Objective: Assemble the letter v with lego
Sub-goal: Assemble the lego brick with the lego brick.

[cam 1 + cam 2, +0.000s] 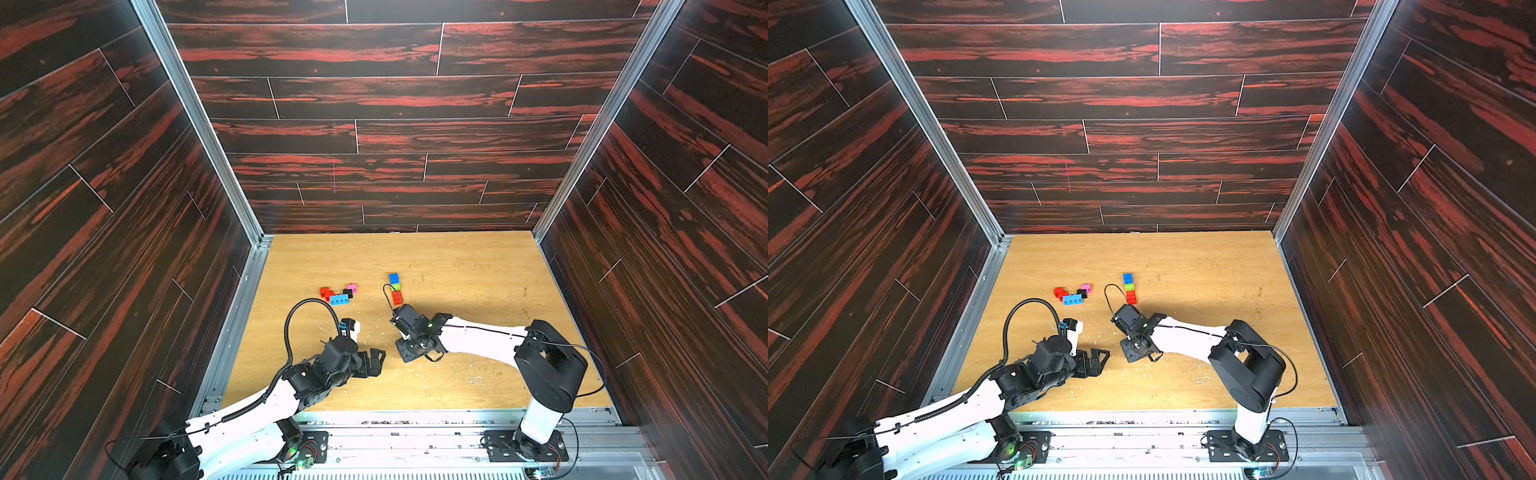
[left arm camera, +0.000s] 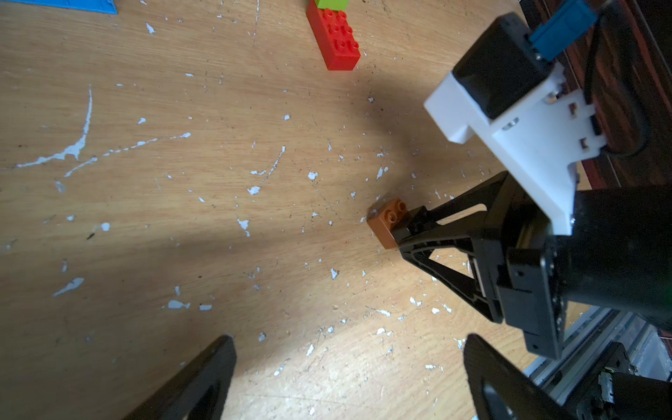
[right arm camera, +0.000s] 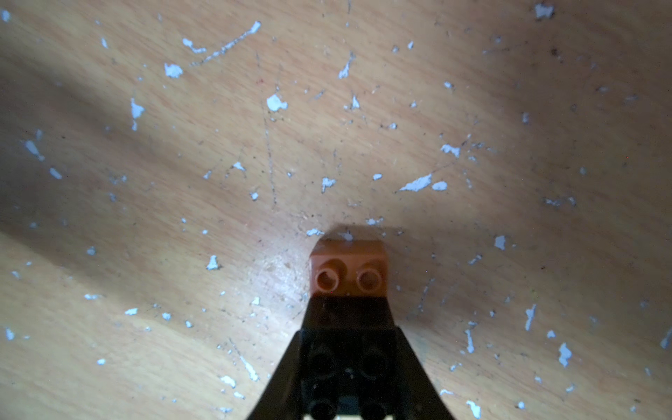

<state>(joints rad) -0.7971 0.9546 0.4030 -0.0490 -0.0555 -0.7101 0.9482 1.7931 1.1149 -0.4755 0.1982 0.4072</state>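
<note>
Fingertips of the right gripper [image 2: 409,227] are closed on an orange brick [image 3: 347,262], which sticks out past the tips with its studs up. A black brick [image 3: 347,363] sits just behind it, between the fingers. Brick and tips are low at the wooden table [image 1: 457,270], near its front centre; whether they touch it, I cannot tell. The right arm reaches in from the front right, forearm low, wrist bent down. Facing it, the left gripper [image 1: 376,361] lies low with jaws spread wide. A red brick [image 1: 397,296] ends a blue-green-red row just beyond the right wrist.
</note>
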